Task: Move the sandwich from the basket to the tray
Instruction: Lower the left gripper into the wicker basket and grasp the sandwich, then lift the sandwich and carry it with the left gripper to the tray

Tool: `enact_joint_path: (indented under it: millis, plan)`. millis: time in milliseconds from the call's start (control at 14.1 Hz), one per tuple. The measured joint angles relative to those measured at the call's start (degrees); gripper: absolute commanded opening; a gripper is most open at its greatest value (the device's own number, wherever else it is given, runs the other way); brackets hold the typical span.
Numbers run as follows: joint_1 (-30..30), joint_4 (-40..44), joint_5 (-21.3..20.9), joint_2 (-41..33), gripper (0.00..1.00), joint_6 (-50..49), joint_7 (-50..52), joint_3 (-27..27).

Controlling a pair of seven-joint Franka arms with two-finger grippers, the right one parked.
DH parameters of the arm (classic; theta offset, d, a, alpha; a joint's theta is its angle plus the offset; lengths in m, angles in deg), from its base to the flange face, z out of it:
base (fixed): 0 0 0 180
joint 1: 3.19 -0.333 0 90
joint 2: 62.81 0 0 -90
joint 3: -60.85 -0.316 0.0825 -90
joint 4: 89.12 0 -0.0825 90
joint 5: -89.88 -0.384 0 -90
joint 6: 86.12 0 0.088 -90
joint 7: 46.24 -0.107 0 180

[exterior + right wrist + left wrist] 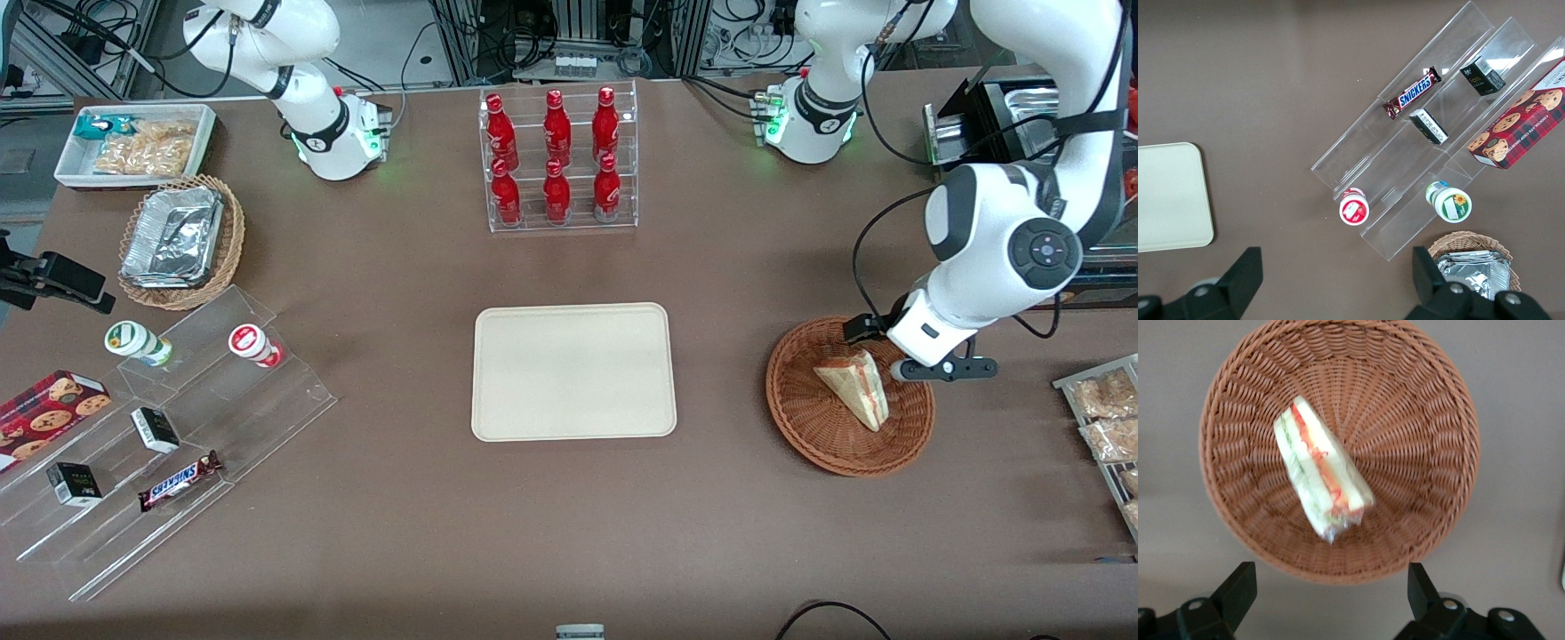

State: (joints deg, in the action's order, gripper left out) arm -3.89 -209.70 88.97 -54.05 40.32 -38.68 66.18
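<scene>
Red bottles (556, 158) in clear rack; Snickers bar (180, 481) on acrylic steps (178, 436)

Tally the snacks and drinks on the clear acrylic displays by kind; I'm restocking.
Red bottles: 6
Yogurt cups: 2
Snickers bar: 1
Small dark boxes: 2
Cookie box: 1
Total: 12
The gripper hangs open above the basket, sandwich ungrasped.
</scene>
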Motion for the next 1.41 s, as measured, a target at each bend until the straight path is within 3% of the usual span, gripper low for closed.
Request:
enact_joint_path:
  millis: [354,1061,1131,1202,1273,1343,1414]
  plan:
    - [-0.1,-3.0,0.1,3.0,1.0,6.2,15.1,0.0]
    - [-2.6,-1.9,0.2,9.8,1.0,14.3,28.9,0.1]
    - [-2.6,-1.9,0.2,10.4,0.89,14.7,29.7,0.2]
    - [-2.6,-1.8,0.2,10.8,0.64,14.9,30.2,0.3]
    - [-2.6,-1.7,0.2,11.1,0.31,15.0,30.9,0.3]
    - [-2.6,-1.7,0.2,11.3,0.1,15.0,31.8,0.4]
    - [-2.5,-1.5,0.2,11.4,0.05,15.0,32.4,0.5]
